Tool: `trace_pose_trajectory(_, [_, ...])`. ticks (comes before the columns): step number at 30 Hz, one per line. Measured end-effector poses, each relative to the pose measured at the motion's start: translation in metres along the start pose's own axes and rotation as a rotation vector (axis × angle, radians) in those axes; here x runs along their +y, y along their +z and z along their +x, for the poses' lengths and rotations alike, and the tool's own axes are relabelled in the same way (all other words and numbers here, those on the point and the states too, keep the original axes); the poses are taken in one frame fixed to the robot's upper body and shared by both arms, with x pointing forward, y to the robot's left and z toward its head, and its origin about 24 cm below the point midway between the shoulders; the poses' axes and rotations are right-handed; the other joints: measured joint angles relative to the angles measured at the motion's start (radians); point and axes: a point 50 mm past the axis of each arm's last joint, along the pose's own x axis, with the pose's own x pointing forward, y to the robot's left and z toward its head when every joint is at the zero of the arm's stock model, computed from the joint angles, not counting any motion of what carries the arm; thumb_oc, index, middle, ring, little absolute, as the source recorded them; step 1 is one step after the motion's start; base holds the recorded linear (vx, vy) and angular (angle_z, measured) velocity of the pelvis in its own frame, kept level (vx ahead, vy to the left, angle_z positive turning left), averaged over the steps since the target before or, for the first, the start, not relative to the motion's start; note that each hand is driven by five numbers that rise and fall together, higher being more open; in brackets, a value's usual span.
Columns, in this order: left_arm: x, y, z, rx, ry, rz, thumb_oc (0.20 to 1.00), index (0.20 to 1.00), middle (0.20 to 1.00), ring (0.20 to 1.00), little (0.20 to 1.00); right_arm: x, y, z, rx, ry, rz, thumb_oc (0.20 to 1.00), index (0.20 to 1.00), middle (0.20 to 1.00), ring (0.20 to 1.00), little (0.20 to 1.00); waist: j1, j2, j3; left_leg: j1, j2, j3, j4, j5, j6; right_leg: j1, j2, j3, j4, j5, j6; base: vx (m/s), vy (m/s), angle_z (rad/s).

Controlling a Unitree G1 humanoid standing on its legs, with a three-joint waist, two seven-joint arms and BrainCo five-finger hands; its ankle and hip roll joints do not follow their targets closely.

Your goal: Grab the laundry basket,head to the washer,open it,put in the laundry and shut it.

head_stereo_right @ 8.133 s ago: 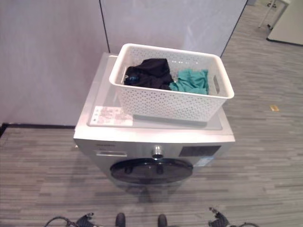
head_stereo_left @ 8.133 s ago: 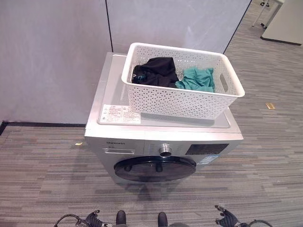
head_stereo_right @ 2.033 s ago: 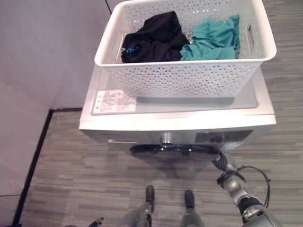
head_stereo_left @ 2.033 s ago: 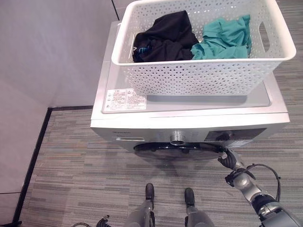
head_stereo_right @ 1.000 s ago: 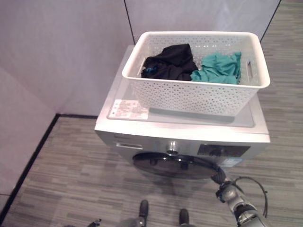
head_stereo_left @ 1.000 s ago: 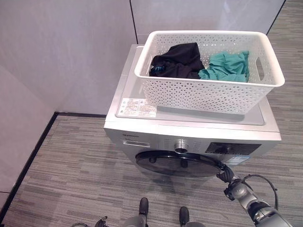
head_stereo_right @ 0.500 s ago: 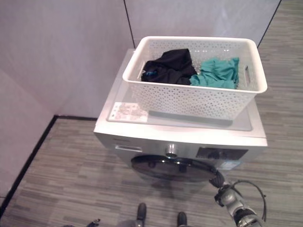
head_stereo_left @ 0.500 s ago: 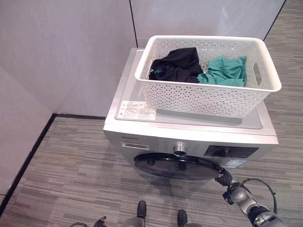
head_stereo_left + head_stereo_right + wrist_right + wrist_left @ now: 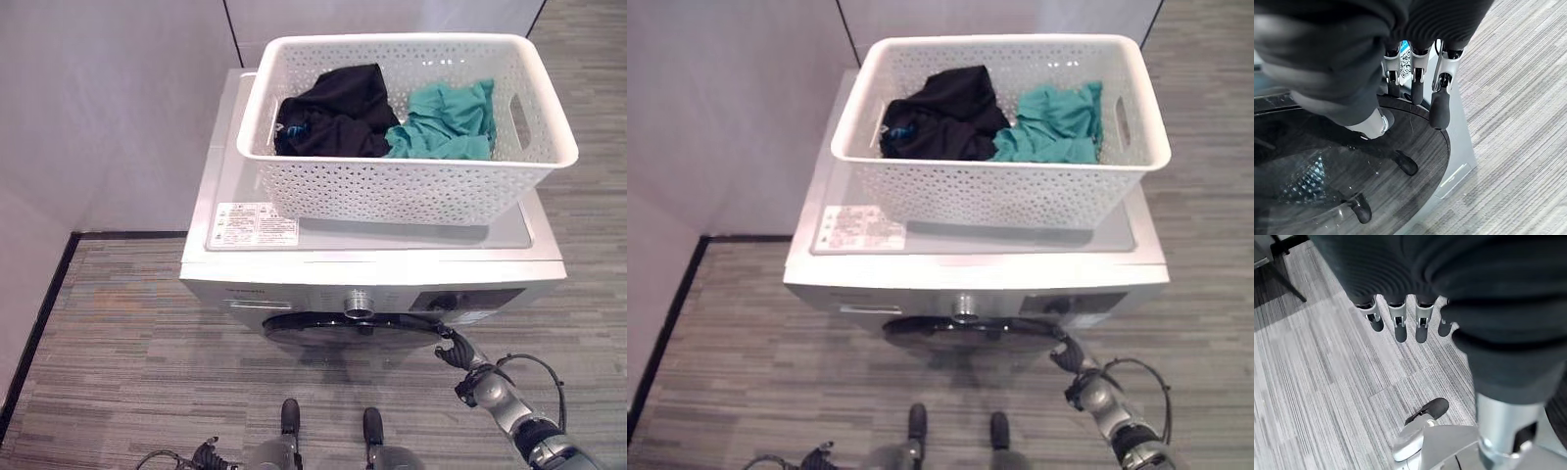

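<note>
A white perforated laundry basket (image 9: pixel 407 186) stands on top of a silver front-loading washer (image 9: pixel 372 250). Inside it lie a black garment (image 9: pixel 333 103) and a teal garment (image 9: pixel 441 117). The washer's dark round door (image 9: pixel 343 331) faces me. My right hand (image 9: pixel 456 352) is at that door's right rim. In the right wrist view its fingers (image 9: pixel 1439 103) are partly curled, reaching the rim of the glass door (image 9: pixel 1327 161), with the thumb resting on the glass. My left hand (image 9: pixel 204 456) hangs low over the floor, its fingers (image 9: pixel 1397 323) straight and holding nothing.
A silver knob (image 9: pixel 359 301) and a dark control panel (image 9: pixel 465 300) sit above the door. Grey partition walls (image 9: pixel 108 108) stand behind and left of the washer, with a black floor strip (image 9: pixel 39 313) on the left. Striped grey carpet (image 9: pixel 118 382) surrounds the washer.
The whole picture has shifted, so the camera moved. Since the oldest frames my right hand has come up to the door's right rim, where it has stayed for the last two seconds.
</note>
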Motion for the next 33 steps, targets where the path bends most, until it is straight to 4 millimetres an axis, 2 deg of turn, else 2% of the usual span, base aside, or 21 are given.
trace_pose_trajectory(4, [0.001,0.010,0.001,-0.035,0.008,0.001,1.000,1.000,1.000,1.000,1.000,-0.005,0.011,0.002,-0.051,-0.032,0.003,0.200,0.200,0.200,0.200,0.200,-0.008,0.015,0.009,0.003,-0.009,0.049,0.000,-0.001,0.002,-0.019,-0.010,0.054,0.001,0.011,0.008,-0.02,0.053,-0.37])
trace_pose_trajectory(7, [0.001,0.017,0.002,-0.058,0.007,0.005,1.000,1.000,1.000,1.000,1.000,-0.005,0.013,0.003,-0.063,-0.033,0.005,0.200,0.200,0.200,0.200,0.200,-0.013,0.017,0.009,0.007,-0.014,0.058,0.000,-0.002,0.003,-0.023,-0.016,0.068,0.001,0.012,0.009,-0.01,0.076,-0.19])
trace_pose_trajectory(10, [-0.002,0.026,0.003,-0.083,0.002,0.009,1.000,1.000,1.000,1.000,1.000,-0.006,0.019,0.005,-0.080,-0.036,0.005,0.200,0.200,0.200,0.200,0.200,-0.015,0.018,0.010,0.011,-0.016,0.076,0.000,-0.013,0.019,-0.032,-0.016,0.095,0.001,0.015,0.014,0.00,0.027,-0.24])
trace_pose_trajectory(11, [-0.004,0.035,0.003,-0.119,-0.008,0.043,1.000,1.000,1.000,1.000,1.000,-0.006,0.020,0.006,-0.086,-0.037,0.006,0.200,0.200,0.200,0.200,0.200,-0.012,0.018,0.011,0.015,-0.017,0.100,0.000,-0.022,0.027,-0.037,-0.017,0.111,0.002,0.018,0.017,0.00,0.009,-0.26])
trace_pose_trajectory(13, [-0.007,0.044,0.003,-0.159,-0.018,0.068,1.000,1.000,1.000,1.000,1.000,-0.005,0.020,0.006,-0.087,-0.036,0.006,0.200,0.200,0.200,0.200,0.200,-0.012,0.019,0.012,0.019,-0.017,0.103,0.000,-0.028,0.026,-0.036,-0.018,0.117,0.002,0.018,0.018,0.00,0.004,-0.18])
trace_pose_trajectory(14, [-0.011,0.060,0.001,-0.238,-0.033,0.097,1.000,1.000,1.000,1.000,1.000,-0.004,0.019,0.005,-0.081,-0.033,0.004,0.200,0.200,0.200,0.200,0.200,-0.017,0.016,0.014,0.021,-0.019,0.103,0.000,-0.035,0.028,-0.036,-0.018,0.122,0.001,0.018,0.021,-0.01,0.004,-0.07])
trace_pose_trajectory(17, [-0.012,0.078,-0.001,-0.315,-0.039,0.114,1.000,1.000,1.000,1.000,1.000,0.009,0.006,-0.003,-0.046,0.010,-0.001,0.200,0.200,0.200,0.200,0.200,-0.029,0.000,0.026,0.021,-0.021,0.102,0.000,-0.035,0.028,-0.036,-0.018,0.122,0.001,0.020,0.023,-0.01,0.001,-0.02])
trace_pose_trajectory(19, [-0.014,0.096,-0.004,-0.388,-0.048,0.129,1.000,1.000,1.000,1.000,1.000,0.032,-0.013,-0.019,0.005,0.091,-0.008,0.200,0.200,0.200,0.200,0.200,-0.045,-0.007,0.037,0.020,-0.023,0.099,0.000,-0.035,0.029,-0.037,-0.019,0.122,0.001,0.022,0.029,0.00,0.000,0.00])
trace_pose_trajectory(22, [-0.013,0.110,-0.007,-0.439,-0.051,0.133,1.000,1.000,1.000,1.000,1.000,0.055,-0.032,-0.036,0.062,0.228,-0.055,0.200,0.200,0.200,0.200,0.200,-0.059,0.004,0.042,0.018,-0.021,0.095,-0.001,-0.037,0.030,-0.036,-0.017,0.115,-0.005,0.023,0.035,0.00,-0.040,0.04])
trace_pose_trajectory(23, [-0.013,0.115,-0.007,-0.453,-0.050,0.133,1.000,1.000,1.000,1.000,1.000,0.073,-0.041,-0.049,0.084,0.336,-0.091,0.200,0.200,0.200,0.200,0.200,-0.060,0.019,0.050,0.018,-0.018,0.093,-0.001,-0.043,0.039,-0.036,-0.014,0.109,-0.008,0.023,0.036,0.01,-0.055,0.05])
trace_pose_trajectory(24, [-0.013,0.116,-0.007,-0.454,-0.051,0.133,1.000,1.000,1.000,1.000,1.000,0.081,-0.043,-0.054,0.088,0.365,-0.094,0.200,0.200,0.200,0.200,0.200,-0.060,0.025,0.054,0.017,-0.017,0.093,-0.001,-0.044,0.039,-0.036,-0.013,0.113,-0.008,0.025,0.038,0.01,-0.093,-0.09])
trace_pose_trajectory(25, [-0.014,0.113,-0.006,-0.439,-0.054,0.136,1.000,1.000,1.000,1.000,1.000,0.077,-0.040,-0.052,0.071,0.336,-0.078,0.200,0.200,0.200,0.200,0.200,-0.069,0.034,0.063,0.016,-0.015,0.095,-0.001,-0.045,0.039,-0.042,-0.015,0.120,-0.008,0.031,0.045,0.01,-0.071,-0.10])
trace_pose_trajectory(28, [-0.019,0.101,-0.005,-0.404,-0.078,0.146,1.000,1.000,1.000,1.000,1.000,0.078,-0.042,-0.053,0.080,0.351,-0.082,0.200,0.200,0.200,0.200,0.200,-0.075,0.045,0.055,0.017,-0.013,0.069,-0.001,-0.046,0.033,-0.031,-0.013,0.104,-0.008,0.031,0.041,0.01,-0.074,0.11])
trace_pose_trajectory(31, [-0.020,0.092,-0.004,-0.372,-0.087,0.148,1.000,1.000,1.000,1.000,1.000,0.081,-0.044,-0.054,0.090,0.360,-0.087,0.200,0.200,0.200,0.200,0.200,-0.058,0.045,0.051,0.017,-0.005,0.052,-0.001,-0.045,0.032,-0.026,-0.003,0.098,-0.008,0.036,0.033,0.00,-0.105,0.16])
trace_pose_trajectory(33, [-0.024,0.084,-0.005,-0.349,-0.102,0.145,1.000,1.000,1.000,1.000,1.000,0.083,-0.043,-0.054,0.087,0.372,-0.107,0.200,0.200,0.200,0.200,0.200,-0.055,0.050,0.047,0.016,0.002,0.021,0.000,-0.036,0.020,-0.012,0.004,0.067,-0.008,0.033,0.025,-0.01,-0.095,0.34])
